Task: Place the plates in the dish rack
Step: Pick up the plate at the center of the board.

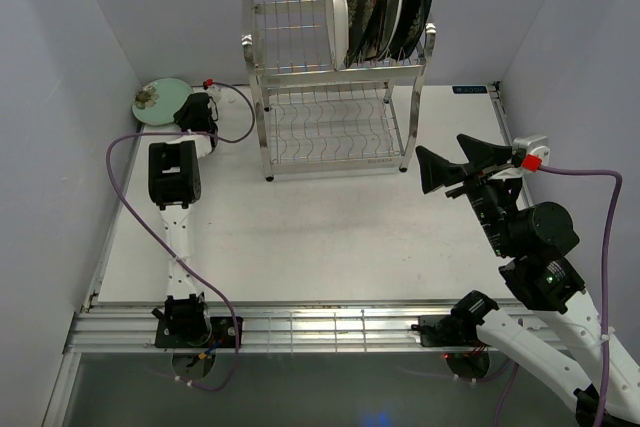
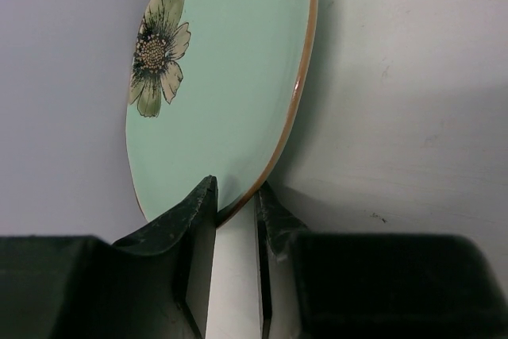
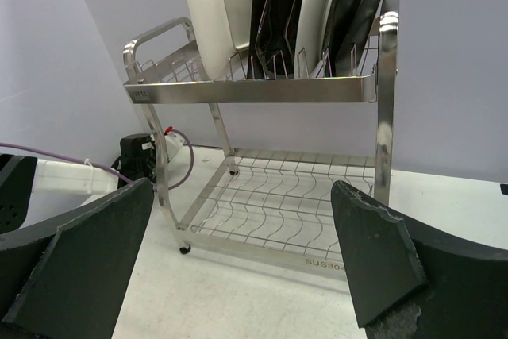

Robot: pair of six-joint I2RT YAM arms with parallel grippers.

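Observation:
The pale green round plate with a flower print lies in the far left corner. My left gripper is at its right edge. In the left wrist view its two fingers close over the rim of the plate, one finger on the face and the other under the rim. The dish rack stands at the back centre. Several plates stand in its top tier at the right, the white rectangular one leftmost and a dark floral one beside it. My right gripper is open and empty, right of the rack.
The rack's lower shelf holds nothing, and the left half of its top tier is free. Purple cables run by the left arm and the rack's left foot. Walls close in at the left, back and right.

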